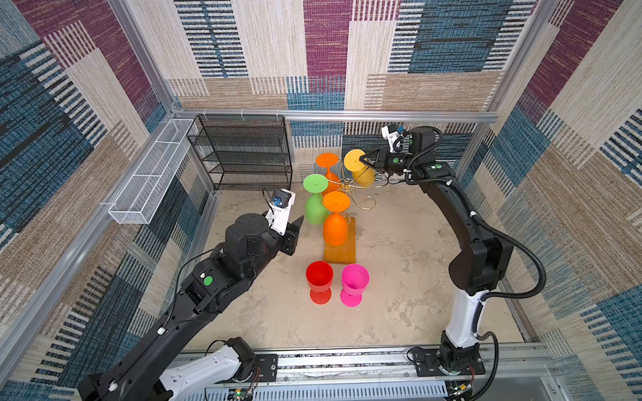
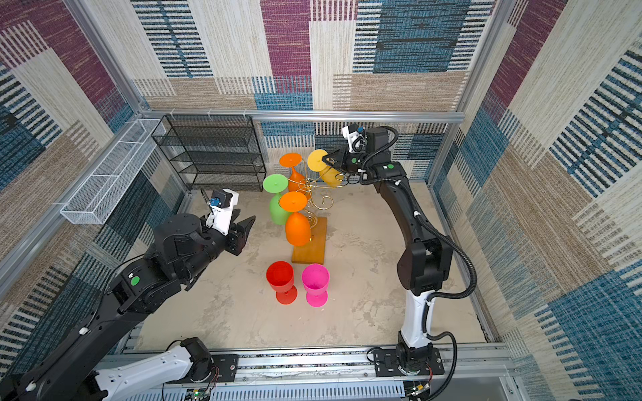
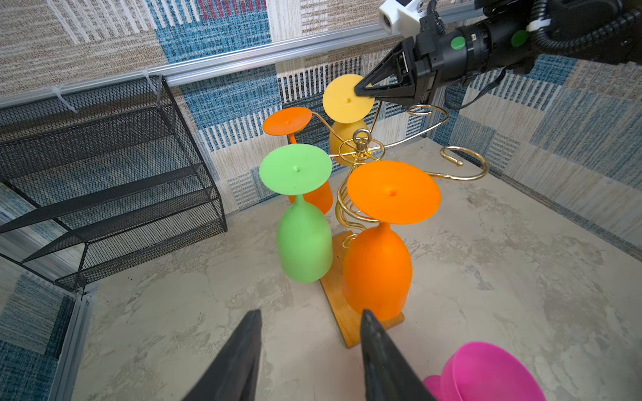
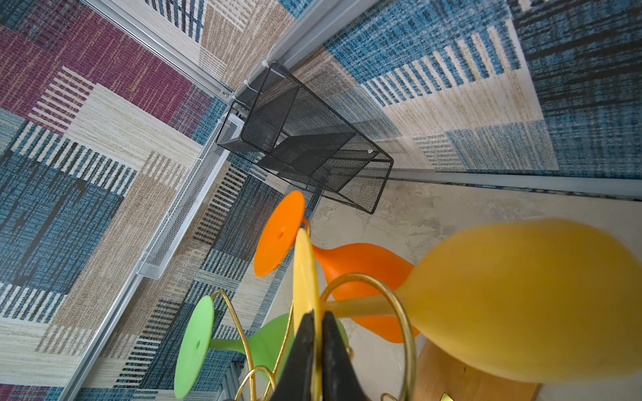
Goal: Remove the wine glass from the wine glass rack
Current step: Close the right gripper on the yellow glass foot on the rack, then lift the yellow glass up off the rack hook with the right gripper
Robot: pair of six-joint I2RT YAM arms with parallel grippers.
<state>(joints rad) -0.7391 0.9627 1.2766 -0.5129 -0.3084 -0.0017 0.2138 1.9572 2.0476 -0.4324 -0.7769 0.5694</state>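
The wine glass rack [image 1: 349, 250] is a gold wire stand [image 3: 361, 142] on a wooden base. Four wine glasses hang upside down on it: green [image 1: 315, 205], two orange [image 1: 335, 225], and a yellow one [image 1: 364, 177] at the back right. My right gripper [image 4: 317, 314] is shut on the rim of the yellow glass's foot disc [image 3: 342, 100]. That glass tilts, and its stem passes through a gold scroll arm [image 4: 410, 312]. My left gripper [image 3: 311, 312] is open and holds nothing. It hovers left of the rack in both top views, near the green glass.
A red glass [image 1: 319, 277] and a pink glass [image 1: 354, 281] stand upright on the table in front of the rack's base. A black mesh shelf [image 1: 243, 152] stands against the back wall. A long white wire basket [image 1: 153, 173] hangs on the left wall.
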